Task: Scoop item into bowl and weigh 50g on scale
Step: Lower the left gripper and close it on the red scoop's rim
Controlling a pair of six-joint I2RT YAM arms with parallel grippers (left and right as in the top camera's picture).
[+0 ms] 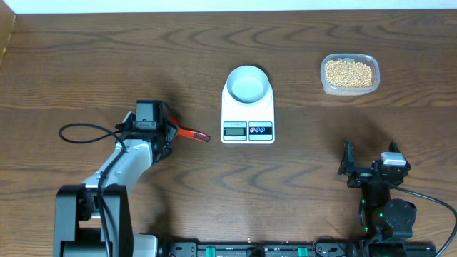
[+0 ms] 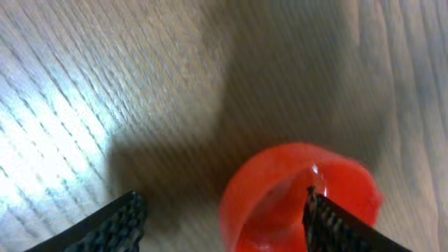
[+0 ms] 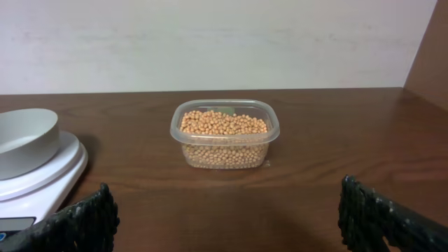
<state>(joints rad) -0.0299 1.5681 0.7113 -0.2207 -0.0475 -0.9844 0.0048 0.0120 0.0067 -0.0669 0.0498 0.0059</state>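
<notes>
Left hand [image 2: 222, 204] parted over red scoop [image 2: 280, 178], right hand [image 3: 225, 194] wide, empty; bowl [image 1: 248, 83] on scale [image 1: 230, 114]

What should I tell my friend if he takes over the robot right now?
The left gripper is open and hangs over the red scoop, which lies on the table left of the scale. It has no grip on it yet.
The right gripper is open, empty and faces the clear tub.
The white bowl sits on the scale and is empty. The soybeans are all in the clear tub, right of the scale.
Done: nothing scooped.
Left: grip the scoop, scoop soybeans into the bowl, weigh out fifty grams.
</notes>
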